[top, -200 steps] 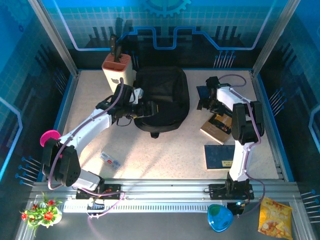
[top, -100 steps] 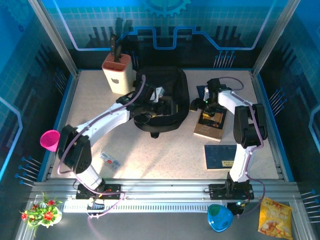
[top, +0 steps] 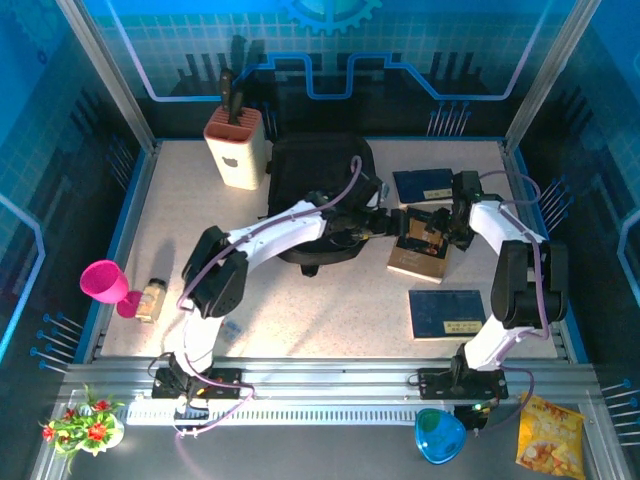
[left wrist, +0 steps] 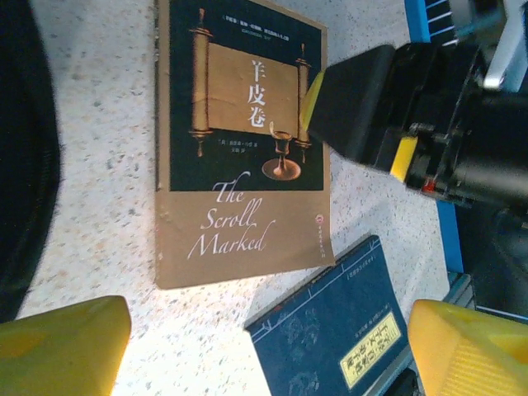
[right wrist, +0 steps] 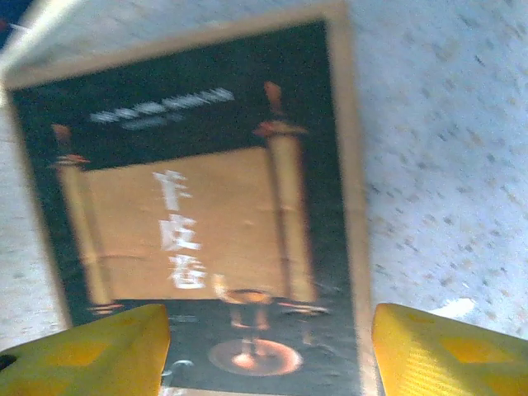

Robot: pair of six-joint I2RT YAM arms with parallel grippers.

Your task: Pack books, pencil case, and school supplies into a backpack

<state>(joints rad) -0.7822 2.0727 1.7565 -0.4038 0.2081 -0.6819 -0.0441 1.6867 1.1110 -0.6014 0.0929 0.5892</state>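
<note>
The speckled pale worktop (top: 330, 310) was boxed in by a raised blue rim and clear panelled walls on the left, far and right sides, with a metal rail along the near edge. Its widest bare stretch lay in the near middle, between the arm bases and the large black soft fabric backpack (top: 322, 195). The backpack lay at the far middle with its long axis running near to far, just beside one cream knife block (top: 238, 148). One pink cone-shaped cup (top: 102, 280) and one small jar (top: 152, 298) sat by the left rim.

Three thin flat books lay on the right half. The dark-covered book with tan-brown edges (top: 418, 255) sat just right of the backpack, its long axis near to far and tipped slightly rightwards. A dark blue book (top: 425, 185) by the far rim and a second dark blue book (top: 447, 312) nearer both lay with their long axes left to right.

The left jaws stood wide open, yellow pads (left wrist: 62, 346) apart beside the tan-edged book, holding nothing. The right jaws hung open over that book, gripping nothing.
</note>
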